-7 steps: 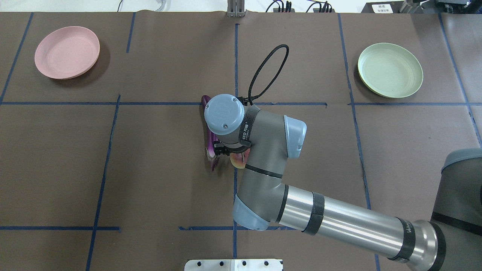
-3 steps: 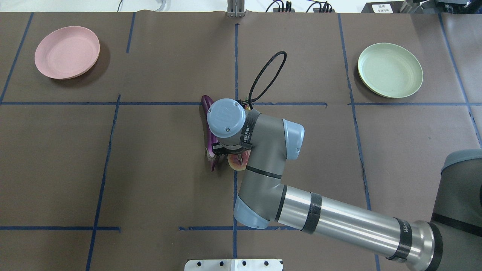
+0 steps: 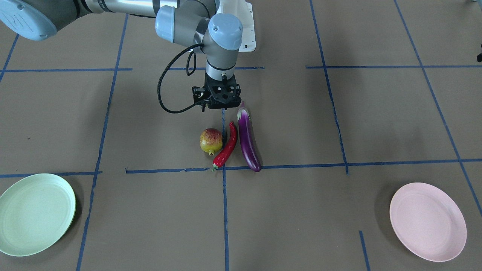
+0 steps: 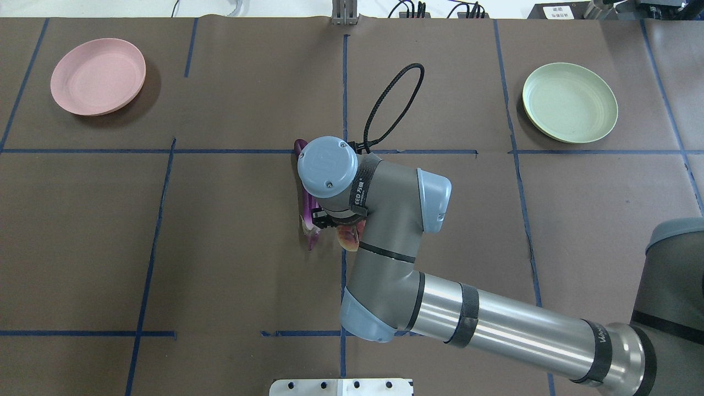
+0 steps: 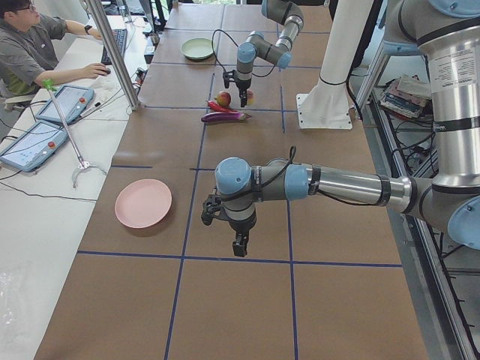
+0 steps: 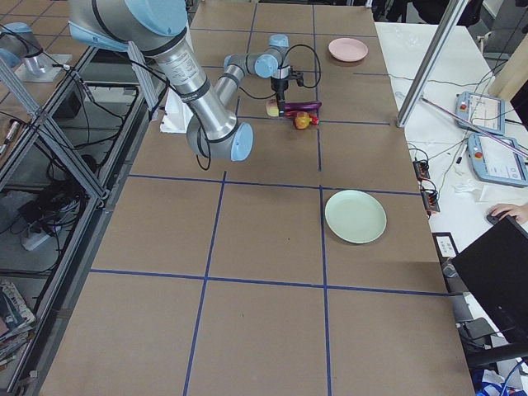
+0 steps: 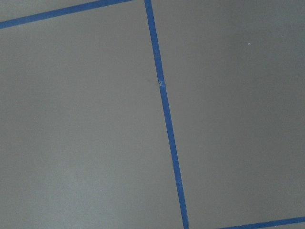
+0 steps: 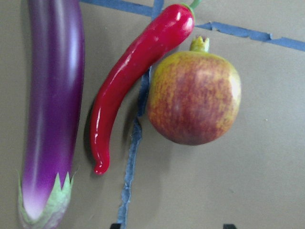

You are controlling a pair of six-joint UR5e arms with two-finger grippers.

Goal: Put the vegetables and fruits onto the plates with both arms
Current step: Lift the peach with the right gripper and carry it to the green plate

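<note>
- The pomegranate [image 3: 211,141], the red chili [image 3: 227,145] and the purple eggplant [image 3: 248,139] lie side by side on the brown counter [image 3: 339,113] near its middle. The chili is between the other two.
- In the right wrist view the chili curves along the pomegranate's side, just beside it and seemingly touching. The eggplant lies just beside the chili on the other side.
- The eggplant's pale stem cap and the chili's thin tip point toward the robot. The pomegranate's crown nub points away from it.
- The peach [image 4: 348,237] is on the robot's side of this row. In the overhead view it is mostly hidden under the wrist.
- The right tool [image 3: 221,101] hangs fingers-down at the robot-side end of the row, by the eggplant's cap and around the peach.
- Two black fingertips [image 8: 114,225] show at the bottom edge of the right wrist view, spread apart with only counter and blue tape [image 8: 131,157] between them. The right tool is closed and grips the peach.
- The right arm [image 4: 495,324] reaches in from the robot's right to the centre of the counter.
- The green plate [image 3: 35,214] lies toward the far corner on the robot's right and the pink plate [image 3: 427,222] on its left. Both are well apart from the produce.
- The left tool [image 5: 239,246] hangs over bare counter near the pink plate, far from all four items. I cannot tell whether it is released or clenched.
</note>
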